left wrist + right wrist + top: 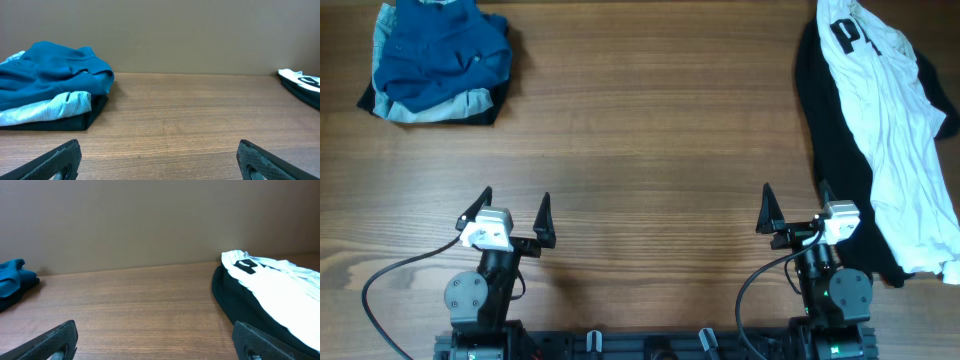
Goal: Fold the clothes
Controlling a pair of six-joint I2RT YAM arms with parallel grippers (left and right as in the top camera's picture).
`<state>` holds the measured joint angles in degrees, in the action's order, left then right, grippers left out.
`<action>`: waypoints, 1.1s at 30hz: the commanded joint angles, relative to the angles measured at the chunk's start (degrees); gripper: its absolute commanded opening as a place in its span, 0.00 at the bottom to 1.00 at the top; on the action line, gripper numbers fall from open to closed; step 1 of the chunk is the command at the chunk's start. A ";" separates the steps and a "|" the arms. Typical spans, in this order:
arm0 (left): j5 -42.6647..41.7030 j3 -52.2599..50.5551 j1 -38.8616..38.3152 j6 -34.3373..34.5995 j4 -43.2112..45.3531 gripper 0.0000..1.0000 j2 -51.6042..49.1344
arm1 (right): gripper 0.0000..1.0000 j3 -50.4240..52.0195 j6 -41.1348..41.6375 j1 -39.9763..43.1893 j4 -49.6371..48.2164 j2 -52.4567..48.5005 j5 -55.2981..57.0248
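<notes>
A white T-shirt (895, 140) lies unfolded along the right edge of the wooden table (650, 130), spread over a black garment (830, 150) that shows along its left side. At the far left corner sits a second heap: a rumpled blue shirt (445, 50) on top of a light blue garment (430, 108), with dark cloth (485, 112) beneath. The right gripper (795, 192) hovers well above the table near the black garment's near end, jaws spread wide and holding nothing. The left gripper (515, 200), well apart from the blue heap, is likewise wide open and empty.
</notes>
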<state>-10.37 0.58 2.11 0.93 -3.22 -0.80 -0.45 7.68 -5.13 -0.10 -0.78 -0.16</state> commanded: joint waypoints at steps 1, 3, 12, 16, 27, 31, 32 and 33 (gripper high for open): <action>0.39 -0.24 0.42 -0.63 -0.26 1.00 0.52 | 1.00 0.15 -0.61 -0.17 -0.31 0.35 -0.26; 0.39 -0.24 0.42 -0.63 -0.26 1.00 0.52 | 1.00 0.15 -0.61 -0.17 -0.31 0.35 -0.26; 0.37 -0.24 0.42 -0.63 -0.26 1.00 0.52 | 1.00 0.15 -0.59 -0.17 -0.33 0.35 -0.26; 0.35 -0.24 0.42 -0.63 0.02 1.00 0.52 | 1.00 0.15 -0.63 -0.17 -0.33 0.35 -0.24; 0.37 -0.24 0.42 -0.63 0.50 1.00 0.52 | 1.00 0.15 -0.59 -0.17 -1.73 0.35 -0.24; 0.37 -0.24 0.42 -0.63 0.96 1.00 0.52 | 1.00 0.13 -0.68 -0.17 -3.19 0.35 -0.22; 0.37 -0.24 0.42 -0.63 0.81 1.00 0.52 | 1.00 0.13 -0.70 -0.17 -3.69 0.35 -0.22; 0.35 -0.24 0.42 -0.61 0.81 1.00 0.52 | 1.00 0.13 -1.20 -0.17 -4.31 0.35 -0.26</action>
<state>-10.37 0.58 2.11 0.93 -2.79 -0.80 -0.45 7.66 -5.13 -3.01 -0.78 -0.16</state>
